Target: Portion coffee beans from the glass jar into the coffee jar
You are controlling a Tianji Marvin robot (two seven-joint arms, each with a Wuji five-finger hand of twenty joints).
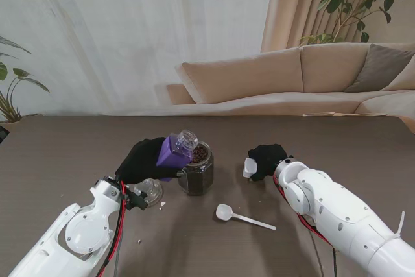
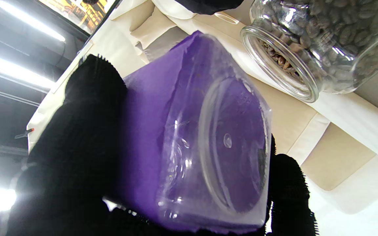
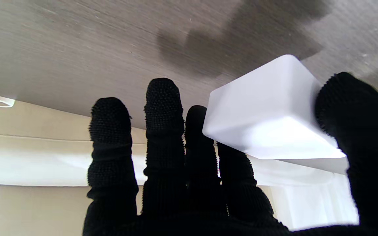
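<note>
The left hand (image 1: 144,160) grips the purple-wrapped coffee jar (image 1: 174,151), tilting its mouth toward the open glass jar (image 1: 196,170) of beans at mid-counter, probably to line up the transfer. The right hand (image 1: 266,160) pinches a white lid (image 1: 249,167), keeping it clear. A white scoop (image 1: 243,216) lies near the counter's (image 1: 65,154) front edge.

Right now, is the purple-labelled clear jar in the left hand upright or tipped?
Tipped. The purple-labelled clear jar leans with its open mouth toward the glass jar of coffee beans, held by the left hand.
</note>
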